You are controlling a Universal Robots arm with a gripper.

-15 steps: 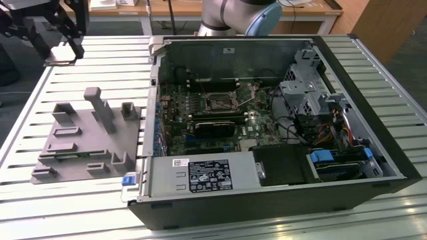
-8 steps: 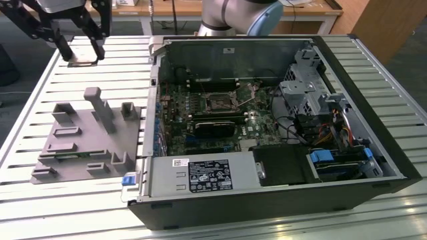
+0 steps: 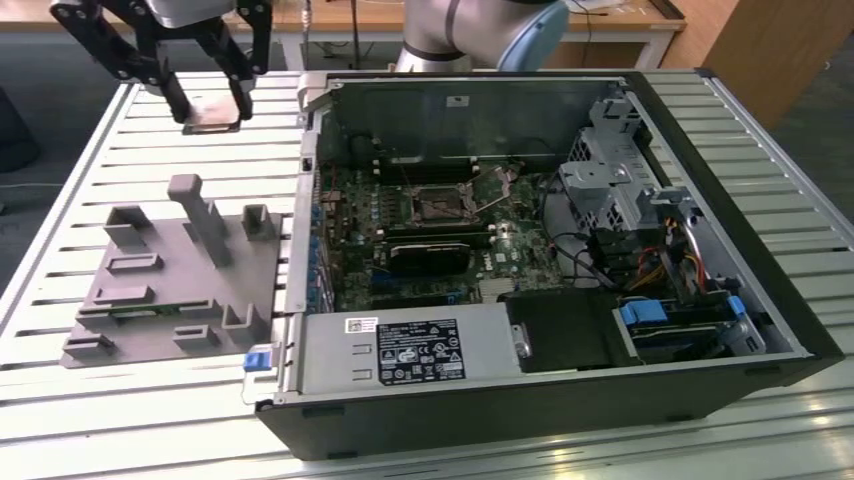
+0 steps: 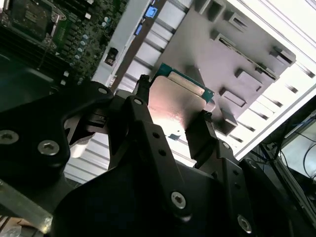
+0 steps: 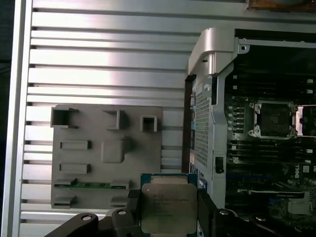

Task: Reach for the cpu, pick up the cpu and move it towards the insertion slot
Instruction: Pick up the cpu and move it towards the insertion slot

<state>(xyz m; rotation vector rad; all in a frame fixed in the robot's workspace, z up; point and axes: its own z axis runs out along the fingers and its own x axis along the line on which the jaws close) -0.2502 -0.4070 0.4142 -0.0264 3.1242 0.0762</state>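
While pinched flat between two black fingers (image 5: 129,212), cpu (image 5: 168,208) lifted clear of slatted counter (image 3: 160,420). Tool (image 3: 211,112) closed narrowly on its opposite edges, above grey fixture block (image 3: 167,270), well apart from insertion slot (image 3: 442,203) inside open computer case (image 3: 747,250).

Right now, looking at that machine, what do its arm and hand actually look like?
The arm is a thick, rounded tube in silvery grey with a light blue cap at its joint. The hand is matte black metal: angular linked bars with round silver screw heads, narrowing to two slim black fingers under a pale grey wrist block.
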